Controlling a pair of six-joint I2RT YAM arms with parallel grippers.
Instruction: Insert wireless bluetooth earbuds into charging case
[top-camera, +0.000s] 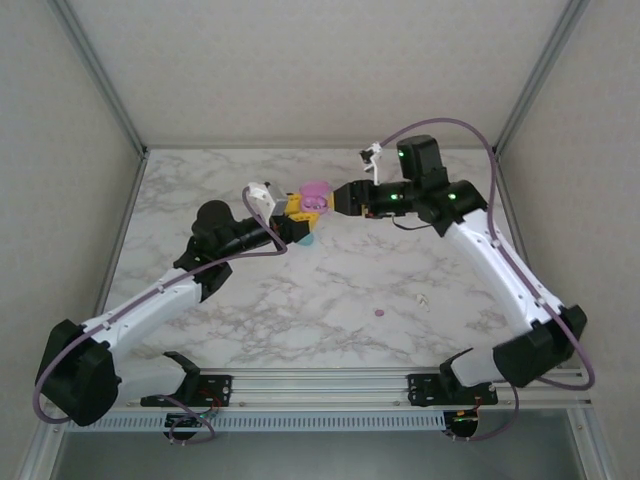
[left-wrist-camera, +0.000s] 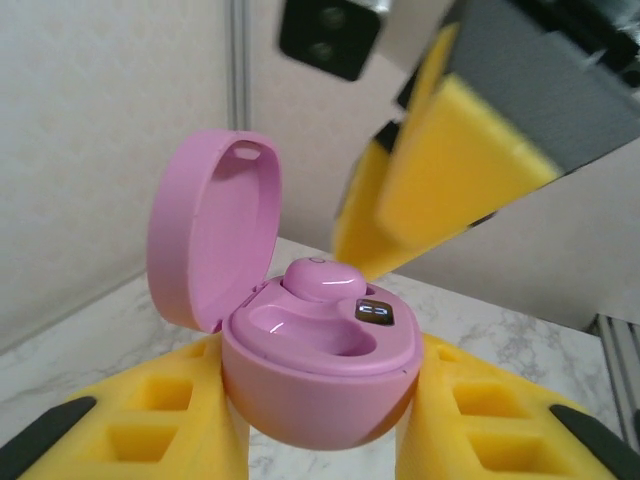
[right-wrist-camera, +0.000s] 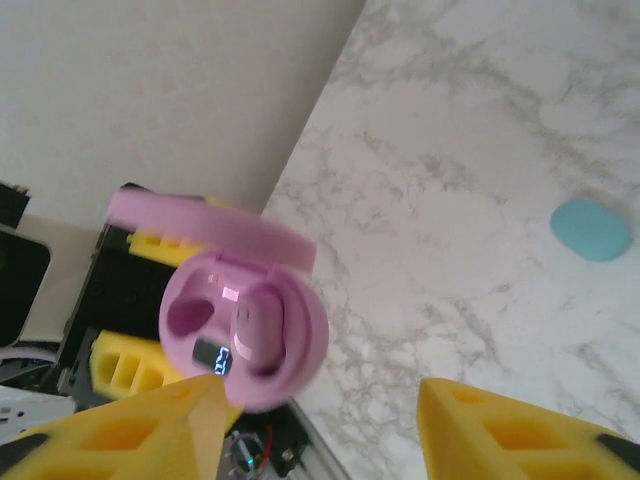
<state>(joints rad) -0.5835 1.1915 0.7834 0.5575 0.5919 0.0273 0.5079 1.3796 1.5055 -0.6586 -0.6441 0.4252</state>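
Pink charging case held up between the two arms, lid open.
The left gripper (left-wrist-camera: 320, 432) pinches the pink charging case (left-wrist-camera: 300, 370) by its base. One pink earbud (left-wrist-camera: 318, 278) sits in a well beside an open well. The right gripper (right-wrist-camera: 320, 435) hovers near the case, fingers spread. Farther right on the marble table (top-camera: 330, 290) lie a loose pink bud (top-camera: 378, 312) and a white bud (top-camera: 423, 299).
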